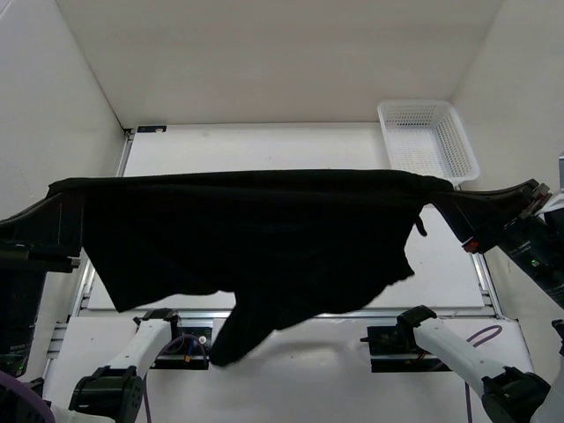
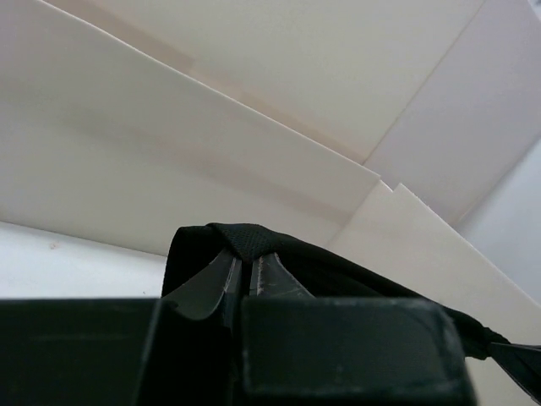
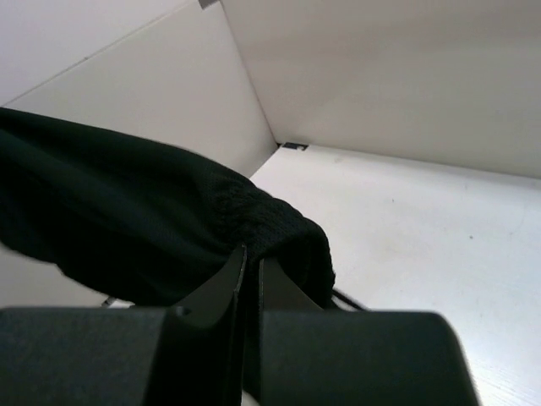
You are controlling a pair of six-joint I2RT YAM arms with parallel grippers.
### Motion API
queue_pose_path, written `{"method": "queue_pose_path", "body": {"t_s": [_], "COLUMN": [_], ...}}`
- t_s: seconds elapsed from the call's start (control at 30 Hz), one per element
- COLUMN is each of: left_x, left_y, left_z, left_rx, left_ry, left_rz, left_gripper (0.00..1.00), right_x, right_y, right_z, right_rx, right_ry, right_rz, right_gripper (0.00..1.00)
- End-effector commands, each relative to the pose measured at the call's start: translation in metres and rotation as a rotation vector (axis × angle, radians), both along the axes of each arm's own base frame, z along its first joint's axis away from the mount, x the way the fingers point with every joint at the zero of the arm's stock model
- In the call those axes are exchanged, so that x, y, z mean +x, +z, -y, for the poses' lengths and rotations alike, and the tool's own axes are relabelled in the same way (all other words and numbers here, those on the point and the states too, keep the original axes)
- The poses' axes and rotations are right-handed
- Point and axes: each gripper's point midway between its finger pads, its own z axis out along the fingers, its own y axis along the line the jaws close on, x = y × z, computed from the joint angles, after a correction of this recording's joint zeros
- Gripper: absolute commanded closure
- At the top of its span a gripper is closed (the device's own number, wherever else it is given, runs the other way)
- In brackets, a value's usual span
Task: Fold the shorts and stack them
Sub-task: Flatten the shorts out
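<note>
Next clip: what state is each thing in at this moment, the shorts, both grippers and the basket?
shorts: unfolded, held up and stretched wide between both grippers, legs hanging down.
left gripper: shut on one end of the shorts' top edge.
right gripper: shut on the other end.
basket: upright at the far right corner of the table, nothing visible inside.

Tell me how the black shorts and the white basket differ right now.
The shorts are black; the basket is white. The shorts are limp cloth sagging in folds; the basket is a rigid mesh box. The shorts hang in the air, stretched along their top edge between the left pincer and the right pincer, both shut on them; the basket sits on the table at its far right corner, with nothing gripping it.
</note>
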Motion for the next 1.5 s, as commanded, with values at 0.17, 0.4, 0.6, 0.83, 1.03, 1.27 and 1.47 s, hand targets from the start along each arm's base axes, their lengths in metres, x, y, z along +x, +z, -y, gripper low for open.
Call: {"method": "queue_pose_path", "body": {"t_s": [0.17, 0.4, 0.6, 0.83, 1.03, 1.27, 1.47], "left_x": [0.147, 0.318, 0.438, 0.447, 0.382, 0.250, 0.153], "left_y": [-0.074, -0.249, -0.366, -0.396, -0.397, -0.474, -0.559], "left_z": [-0.018, -0.022, -0.033, -0.036, -0.022, 0.048, 0.066], "left_rx": [0.028, 0.074, 0.153, 0.160, 0.194, 0.195, 0.103], "left_ry": [0.100, 0.110, 0.142, 0.133, 0.099, -0.092, -0.137], "left_rz": [-0.351, -0.840, -1.173, -1.242, -1.290, -1.486, -1.741], "left_gripper": [0.90, 0.90, 0.50, 0.14, 0.20, 0.39, 0.27], "right_x": [0.085, 0.213, 0.373, 0.374, 0.306, 0.215, 0.204], "right_y": [-0.074, -0.209, -0.301, -0.338, -0.371, -0.416, -0.449], "right_z": [0.001, -0.035, -0.044, -0.042, -0.036, -0.034, -0.020], "right_rx": [-0.131, -0.350, -0.327, -0.340, -0.353, -0.277, -0.183], "right_ry": [-0.214, -0.296, -0.350, -0.354, -0.289, -0.185, -0.215], "right_rz": [-0.227, -0.489, -0.753, -0.860, -0.962, -1.142, -1.210], "right_gripper": [1.00, 1.00, 0.44, 0.32, 0.34, 0.41, 0.40]}}
